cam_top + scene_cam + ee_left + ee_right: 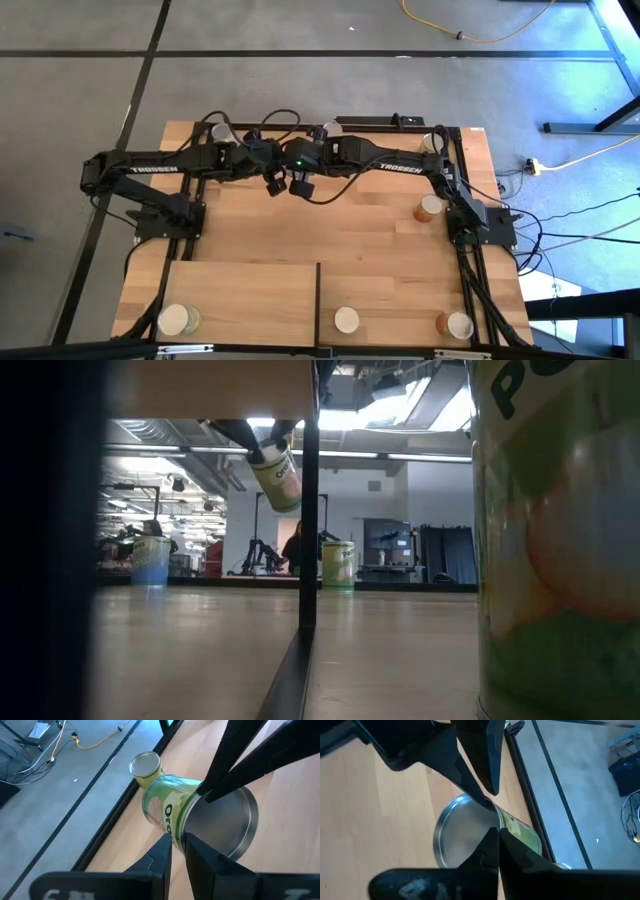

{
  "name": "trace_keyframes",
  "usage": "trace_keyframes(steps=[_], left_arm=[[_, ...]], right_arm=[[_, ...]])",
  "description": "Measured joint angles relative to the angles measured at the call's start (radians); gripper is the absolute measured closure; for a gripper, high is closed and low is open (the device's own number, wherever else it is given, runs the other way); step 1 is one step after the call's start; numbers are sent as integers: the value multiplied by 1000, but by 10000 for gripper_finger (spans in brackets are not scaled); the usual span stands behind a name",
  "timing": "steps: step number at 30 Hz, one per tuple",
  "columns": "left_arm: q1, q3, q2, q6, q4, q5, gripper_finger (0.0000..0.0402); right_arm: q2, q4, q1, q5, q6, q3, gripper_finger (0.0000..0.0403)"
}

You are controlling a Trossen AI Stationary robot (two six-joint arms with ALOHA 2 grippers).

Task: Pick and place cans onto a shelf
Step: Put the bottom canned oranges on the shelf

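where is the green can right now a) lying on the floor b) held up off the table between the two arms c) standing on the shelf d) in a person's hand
b: the green can hangs tilted in the air in the low view, and both wrist views show the right pincer pinching its rim and the left pincer still part open at it.

Striped butcher-block tabletop [350,225], black frame rails along its edges, sitting on grey floor [300,90] with dark seam lines. Pale shelf panel [240,290] lies flat above the near-left part of the table, thin dark divider [318,300] upright at its right edge. Standing on the table: cream-topped can [347,320] just right of the divider, orange can [457,325] at near right, orange can [429,208] by the right arm base, cans at the far edge [221,131], [332,129], [433,142]. One can [176,320] on the shelf's near-left corner. Both arm bases bolted at the table's sides.
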Motion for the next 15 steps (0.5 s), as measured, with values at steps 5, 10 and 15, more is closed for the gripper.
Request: trace_keyframes(steps=[5, 10, 15], left_arm=[[2, 0, 0, 1, -1, -8, 357], [21, 0, 1, 9, -9, -6, 388], [33, 0, 1, 9, -12, -4, 399]], right_arm=[[0, 4, 0, -2, 2, 0, 403], [0, 35, 0, -25, 5, 0, 403], [0, 39, 2, -37, 5, 0, 403]])
